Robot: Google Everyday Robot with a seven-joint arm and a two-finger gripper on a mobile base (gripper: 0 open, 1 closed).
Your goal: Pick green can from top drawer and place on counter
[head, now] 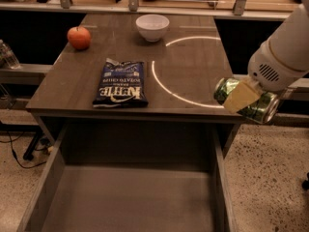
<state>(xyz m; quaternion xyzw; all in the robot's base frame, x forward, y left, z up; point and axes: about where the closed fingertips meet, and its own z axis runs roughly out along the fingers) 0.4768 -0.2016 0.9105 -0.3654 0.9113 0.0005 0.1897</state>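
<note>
The green can (253, 109) lies sideways in my gripper (244, 98), held in the air at the counter's front right corner, just above and beyond its edge. A pale yellow finger pad (240, 96) presses across the can's side. The white arm comes in from the upper right. The counter (193, 66) is dark and glossy with a thin white circle line (159, 79) on it. The top drawer (125, 197) is pulled open below the counter's front edge, and its flat bottom shows nothing in it.
A blue chip bag (120, 83) lies on the counter's front left. A red apple (78, 37) sits at the back left and a white bowl (152, 27) at the back middle. Speckled floor lies on both sides.
</note>
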